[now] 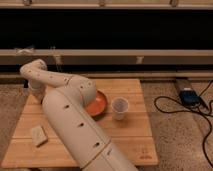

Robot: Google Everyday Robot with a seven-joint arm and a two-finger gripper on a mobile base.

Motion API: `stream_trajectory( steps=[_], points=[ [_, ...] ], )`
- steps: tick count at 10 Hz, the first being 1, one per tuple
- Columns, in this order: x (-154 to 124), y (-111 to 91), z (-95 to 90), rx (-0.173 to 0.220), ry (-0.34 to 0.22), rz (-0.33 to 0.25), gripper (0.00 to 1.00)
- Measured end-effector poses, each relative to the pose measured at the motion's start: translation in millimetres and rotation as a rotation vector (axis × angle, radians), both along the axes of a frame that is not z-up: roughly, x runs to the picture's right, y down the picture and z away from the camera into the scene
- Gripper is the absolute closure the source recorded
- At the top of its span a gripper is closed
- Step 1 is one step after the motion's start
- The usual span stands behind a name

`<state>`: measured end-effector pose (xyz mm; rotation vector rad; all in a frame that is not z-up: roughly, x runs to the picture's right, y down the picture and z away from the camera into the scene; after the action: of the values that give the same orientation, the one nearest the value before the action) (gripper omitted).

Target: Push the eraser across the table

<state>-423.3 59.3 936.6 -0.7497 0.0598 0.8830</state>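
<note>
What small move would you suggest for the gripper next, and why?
Probably a short, low slide toward the middle of the table. The gripper, shut, sits low at its far left corner; the eraser is out of sight, likely hidden by the arm, and the orange bowl lies further right.
</note>
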Motion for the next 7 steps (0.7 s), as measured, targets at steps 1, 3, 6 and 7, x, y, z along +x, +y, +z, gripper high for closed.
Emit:
stream_trajectory(
  steps=[1,3,6,7],
  points=[
    [9.2,0.6,-1.1,-0.005,0.031,0.006,1.0],
    [18.6,3.3,-3.2,-0.014,0.069,0.007,1.0],
    [36.7,3.5,-4.1,-0.013,0.141,-0.011,1.0],
    [41.6,4.0,-4.1,-0.015,0.161,-0.016,1.0]
  ],
)
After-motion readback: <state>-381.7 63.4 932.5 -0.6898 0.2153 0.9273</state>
